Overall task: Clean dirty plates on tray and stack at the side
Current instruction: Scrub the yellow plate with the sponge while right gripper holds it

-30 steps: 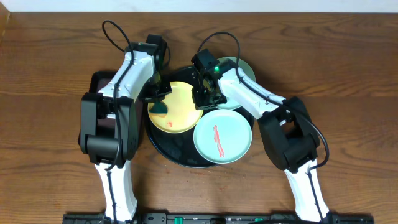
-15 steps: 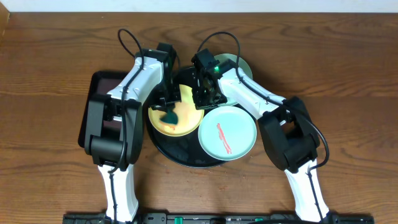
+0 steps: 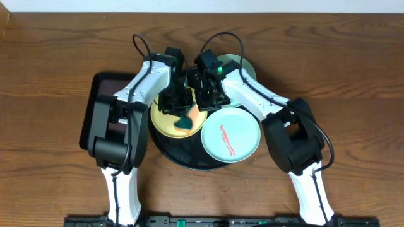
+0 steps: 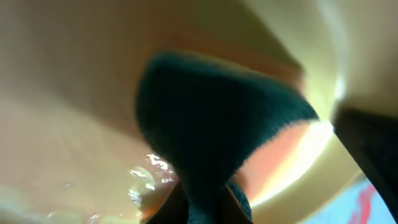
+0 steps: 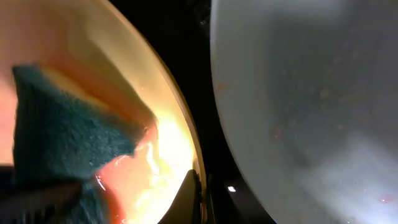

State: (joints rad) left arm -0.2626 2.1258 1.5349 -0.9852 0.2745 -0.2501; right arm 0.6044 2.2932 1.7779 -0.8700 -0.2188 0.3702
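**Pressing a sponge onto the yellow plate**

Clamped shut in the left end effector (image 3: 183,111): a dark teal sponge (image 3: 185,122) with an orange underside, pinched at its narrow end and flaring wider beyond the fingers. Pushed down against the pale yellow round plastic plate (image 3: 163,120), towards that plate's right side.

Closed fully as well: the right end effector (image 3: 208,101), tips lowered to the yellow plate's right rim, just beside the sponge. Impossible to say whether gripping the rim or only touching it.

Lying on the left half of the large round glossy black tray (image 3: 186,161), that yellow plate. Just to its right, on the same tray: a light mint-blue round plastic plate (image 3: 243,142) bearing a thin red streak. Farther back, half hidden under the right arm: a second mint-blue plate (image 3: 247,65) at the tray's far edge.

Left of the black tray, partly under the left arm: a dark brown rectangular tray (image 3: 96,88). Beneath everything, the brown wooden desk (image 3: 50,50).
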